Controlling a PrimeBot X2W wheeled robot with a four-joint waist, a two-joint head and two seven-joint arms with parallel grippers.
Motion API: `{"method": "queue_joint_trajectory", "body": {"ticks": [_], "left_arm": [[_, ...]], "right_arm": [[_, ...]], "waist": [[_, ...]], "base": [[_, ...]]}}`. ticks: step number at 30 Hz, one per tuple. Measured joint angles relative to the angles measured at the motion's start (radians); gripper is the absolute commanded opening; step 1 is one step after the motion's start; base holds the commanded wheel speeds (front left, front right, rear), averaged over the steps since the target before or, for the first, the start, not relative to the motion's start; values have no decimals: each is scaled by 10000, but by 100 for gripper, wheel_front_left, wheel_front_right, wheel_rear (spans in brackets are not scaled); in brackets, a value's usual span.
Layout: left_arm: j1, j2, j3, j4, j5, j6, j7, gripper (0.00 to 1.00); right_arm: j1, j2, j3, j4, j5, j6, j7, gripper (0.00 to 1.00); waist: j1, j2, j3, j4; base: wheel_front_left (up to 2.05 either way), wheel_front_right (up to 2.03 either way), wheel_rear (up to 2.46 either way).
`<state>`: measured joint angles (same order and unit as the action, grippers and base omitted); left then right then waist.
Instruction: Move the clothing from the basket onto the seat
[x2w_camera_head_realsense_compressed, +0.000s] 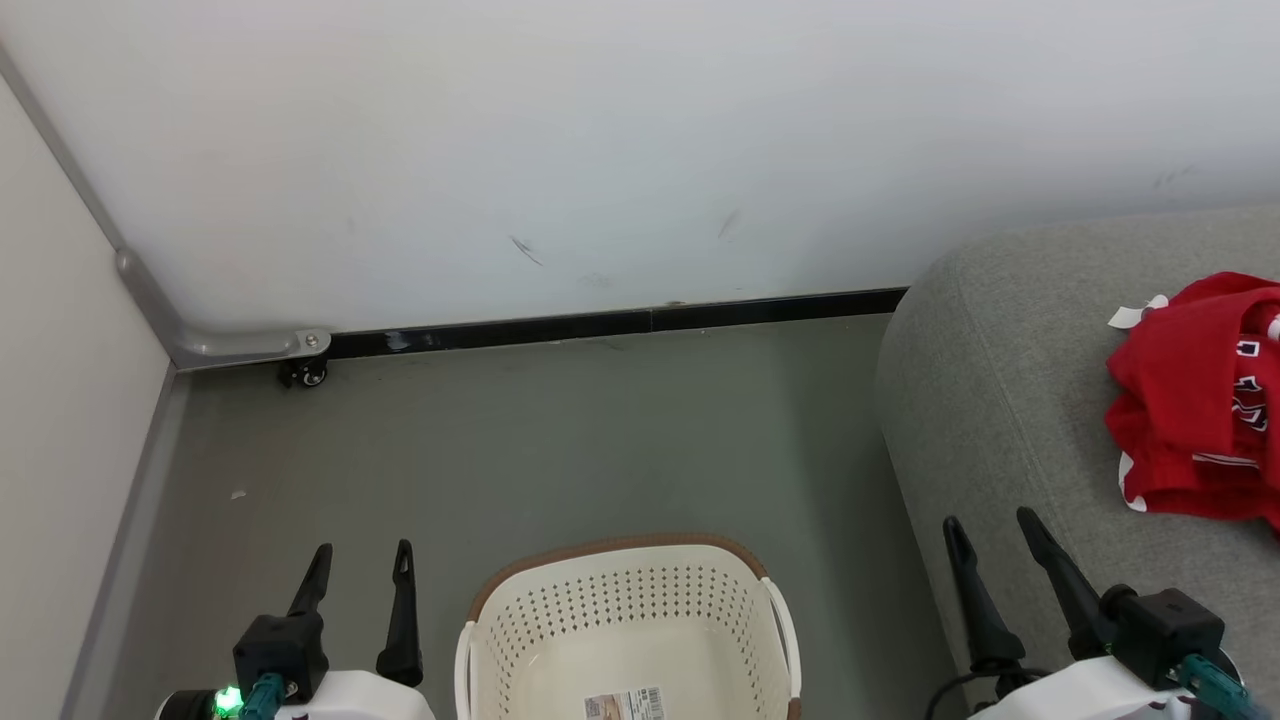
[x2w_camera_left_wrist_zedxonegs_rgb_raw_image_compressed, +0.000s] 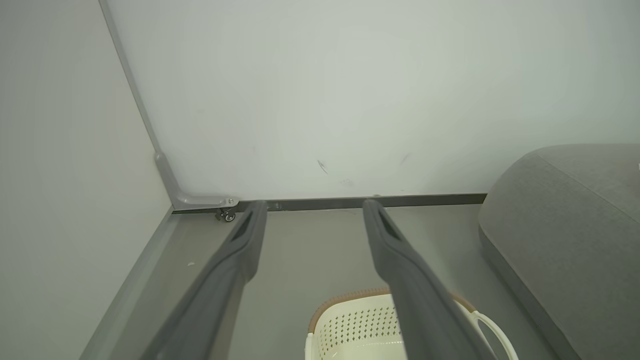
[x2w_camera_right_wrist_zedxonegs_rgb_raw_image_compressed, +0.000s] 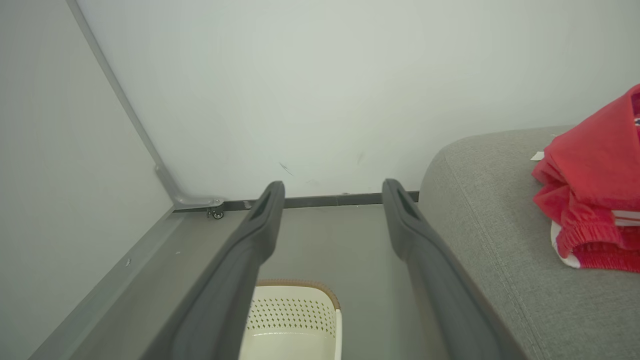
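Note:
Red clothing (x2w_camera_head_realsense_compressed: 1195, 400) with white stripes and a white tag lies crumpled on the grey seat (x2w_camera_head_realsense_compressed: 990, 400) at the right; it also shows as a red heap (x2w_camera_right_wrist_zedxonegs_rgb_raw_image_compressed: 595, 185) in the right wrist view. The cream basket (x2w_camera_head_realsense_compressed: 630, 610) with a brown rim stands on the floor at bottom centre, and what shows of its inside holds only a barcode sticker. My left gripper (x2w_camera_head_realsense_compressed: 362, 565) is open, left of the basket. My right gripper (x2w_camera_head_realsense_compressed: 992, 535) is open over the seat's front edge, apart from the clothing.
A white wall with a black skirting (x2w_camera_head_realsense_compressed: 620, 322) closes the back. A grey panel with a metal bracket and small caster (x2w_camera_head_realsense_compressed: 305, 372) bounds the left. Grey floor (x2w_camera_head_realsense_compressed: 560, 440) lies between the basket and the wall.

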<state>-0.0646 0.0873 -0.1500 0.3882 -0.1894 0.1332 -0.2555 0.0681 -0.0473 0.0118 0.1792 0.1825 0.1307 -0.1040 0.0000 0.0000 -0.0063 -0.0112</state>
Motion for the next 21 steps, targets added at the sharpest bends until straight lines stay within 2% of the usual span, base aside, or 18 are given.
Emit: {"method": "queue_joint_trajectory", "body": {"ticks": [7, 8, 14, 21], "left_arm": [[-1, -6, 4, 29, -2, -2, 0, 100], [2, -12, -2, 84, -2, -13, 2, 0], [216, -94, 27, 612, -69, -40, 54, 0], [120, -136, 604, 842, -842, -199, 554, 0]], "right_arm": [[150, 27, -12, -173, -42, 0, 102, 100], [148, 36, -12, -117, -42, 0, 100, 0], [203, 123, 0, 305, 48, 0, 100, 0], [203, 123, 19, 245, 767, 0, 98, 0]], "waist": [[0, 0, 110, 37], [0, 0, 120, 42], [0, 0, 121, 41], [0, 0, 112, 36]], "base": [[0, 0, 0], [0, 0, 0], [0, 0, 0], [0, 0, 0]]}}
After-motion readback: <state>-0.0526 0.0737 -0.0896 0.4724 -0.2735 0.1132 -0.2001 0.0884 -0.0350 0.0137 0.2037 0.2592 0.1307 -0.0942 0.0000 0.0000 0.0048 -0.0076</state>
